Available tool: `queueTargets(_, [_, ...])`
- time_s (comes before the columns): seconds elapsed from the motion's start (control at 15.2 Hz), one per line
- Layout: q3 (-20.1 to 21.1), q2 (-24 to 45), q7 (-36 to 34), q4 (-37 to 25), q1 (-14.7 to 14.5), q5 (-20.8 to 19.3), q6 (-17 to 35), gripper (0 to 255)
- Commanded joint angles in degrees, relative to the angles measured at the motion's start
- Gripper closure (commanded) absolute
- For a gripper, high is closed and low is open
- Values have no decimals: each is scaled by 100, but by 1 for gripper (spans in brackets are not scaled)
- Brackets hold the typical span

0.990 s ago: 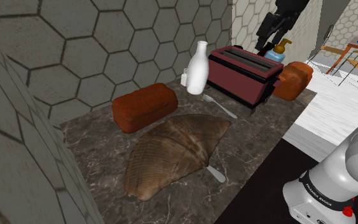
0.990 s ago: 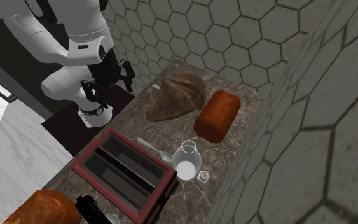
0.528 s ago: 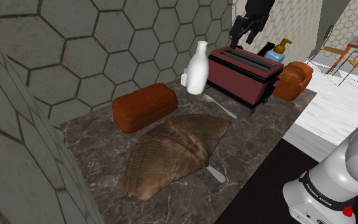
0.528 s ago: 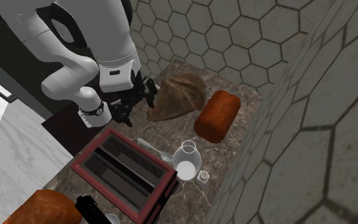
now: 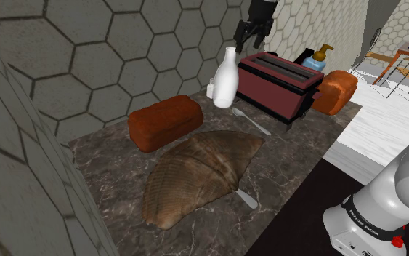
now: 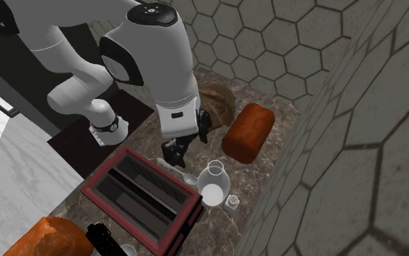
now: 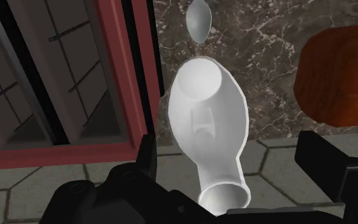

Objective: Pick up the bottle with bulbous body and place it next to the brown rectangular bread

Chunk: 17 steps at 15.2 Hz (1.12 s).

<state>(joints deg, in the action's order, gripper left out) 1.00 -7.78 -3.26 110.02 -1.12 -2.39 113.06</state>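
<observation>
The marble table (image 5: 290, 156) carries a dark red toaster (image 5: 279, 86) and, apart from it, a brown loaf (image 5: 164, 121). The white bottle (image 5: 227, 78) stands upright between them, just beside the toaster. Above its neck hangs the tool (image 7: 231, 165), fingers spread wide and touching nothing.

I read dim, even light on the dark marble counter (image 5: 290, 156). The white floor (image 5: 384, 124) at the shoulder view's right is brightest. The white bottle (image 7: 206, 118) shows soft shading.
</observation>
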Motion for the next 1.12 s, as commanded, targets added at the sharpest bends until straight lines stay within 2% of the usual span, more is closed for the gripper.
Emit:
queueTargets(0.0, [3,441,26,-443,-9,35,30,0])
queueTargets(0.13, [8,883,52,-885,-15,67,61,0])
queueTargets(0.2, [9,914,53,-917,-15,69,62,0])
queueTargets(0.66, [4,1091,47,-565,-8,60,591,0])
queueTargets(1.06, [4,1091,47,-565,-8,60,591,0])
